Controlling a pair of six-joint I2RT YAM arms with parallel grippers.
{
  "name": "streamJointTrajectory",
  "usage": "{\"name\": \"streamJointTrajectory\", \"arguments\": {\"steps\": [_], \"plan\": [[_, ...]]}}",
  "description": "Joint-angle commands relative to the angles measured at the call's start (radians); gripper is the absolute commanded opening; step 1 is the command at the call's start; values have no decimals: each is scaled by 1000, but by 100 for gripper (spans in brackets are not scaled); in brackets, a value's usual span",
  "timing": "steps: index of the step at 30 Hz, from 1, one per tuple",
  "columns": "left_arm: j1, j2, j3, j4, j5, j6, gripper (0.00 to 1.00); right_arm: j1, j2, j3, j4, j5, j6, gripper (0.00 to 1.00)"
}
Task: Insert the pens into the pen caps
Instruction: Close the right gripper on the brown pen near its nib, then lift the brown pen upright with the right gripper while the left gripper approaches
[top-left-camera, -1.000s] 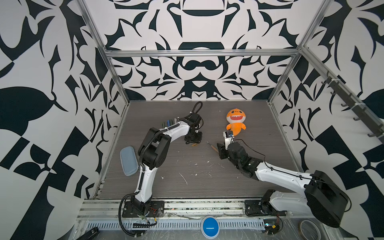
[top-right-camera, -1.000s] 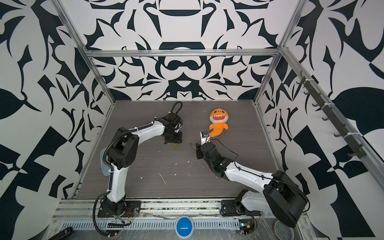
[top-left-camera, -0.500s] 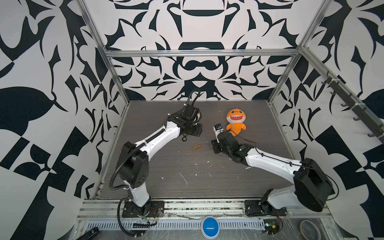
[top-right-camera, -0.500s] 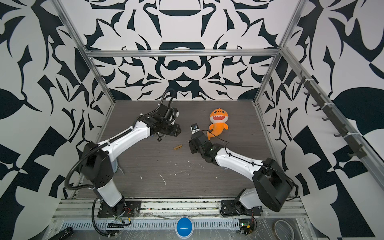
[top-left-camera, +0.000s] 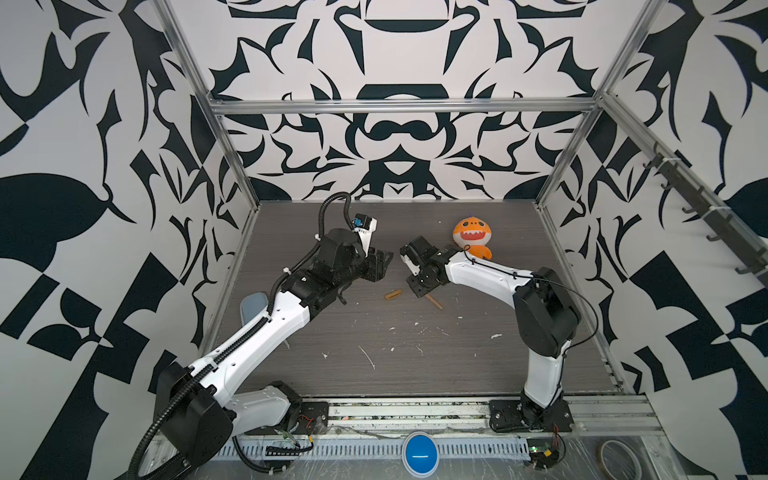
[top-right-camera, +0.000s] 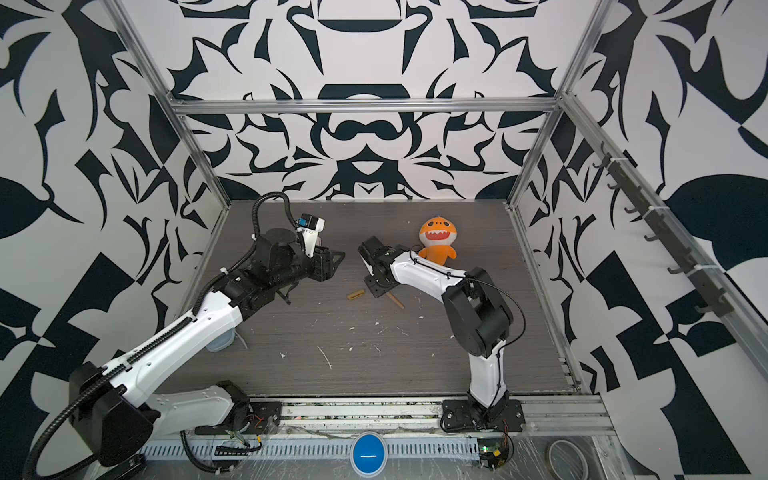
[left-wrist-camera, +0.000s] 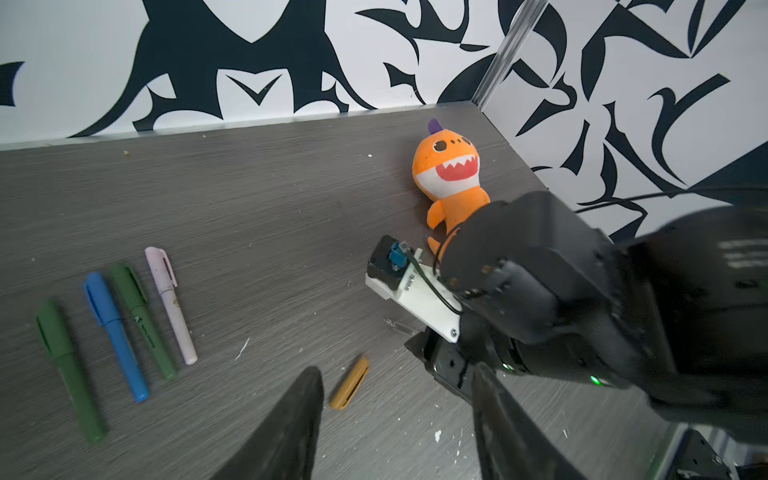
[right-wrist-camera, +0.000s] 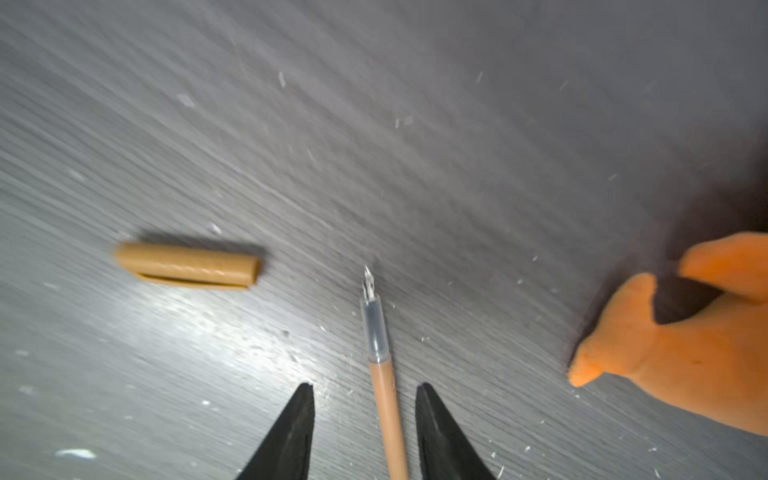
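**Left arm:** I reach from the front rail toward the middle of the back, elbow high, wrist bent to the right.
**Left end effector** (left-wrist-camera: 395, 370): raised off the grey surface (top-left-camera: 415, 353). The jaws stand well apart with nothing between them. In both top views it faces my other end effector across a gap (top-left-camera: 380, 266).

**Right arm:** the elbow is raised and the forearm slants left toward the centre, passing in front of the orange plush toy (top-left-camera: 472, 237).
**Right end effector** (right-wrist-camera: 365, 386): tipped down close to the surface. The jaws are parted and straddle a pen, with a gap showing on either side of it.

**Orange-brown pen** (right-wrist-camera: 384, 399): uncapped, lying between my right fingertips with its nib pointing away from them. Its rear end sticks out behind the end effector in a top view (top-left-camera: 435, 302).

**Mustard-orange pen cap** (right-wrist-camera: 187, 266): lying flat on the surface between the two end effectors, near the pen but apart from it (top-left-camera: 392, 294).

**Other pens, seen from the left wrist only:** four in a row, side by side with their caps on.
- dark green pen (left-wrist-camera: 68, 370)
- blue pen (left-wrist-camera: 114, 336)
- green pen (left-wrist-camera: 143, 322)
- pale pink pen (left-wrist-camera: 170, 305)
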Motion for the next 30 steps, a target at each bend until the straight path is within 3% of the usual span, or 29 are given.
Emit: {"name": "streamJointTrajectory", "arguments": {"steps": [1, 5, 14, 21, 30], "plan": [[3, -71, -13, 53, 43, -29, 61, -5, 14, 62, -102, -11, -29, 43], [2, -113, -46, 75, 58, -59, 62, -16, 62, 85, -109, -9, -32, 41], [2, -103, -43, 72, 100, -76, 63, -61, 119, 124, -137, -51, -11, 22], [2, -94, -59, 102, 130, -74, 64, -71, 113, 88, -107, -94, 25, 16], [3, -66, -95, 179, 172, -90, 64, -72, -138, -77, 107, -192, 143, 7]]}}
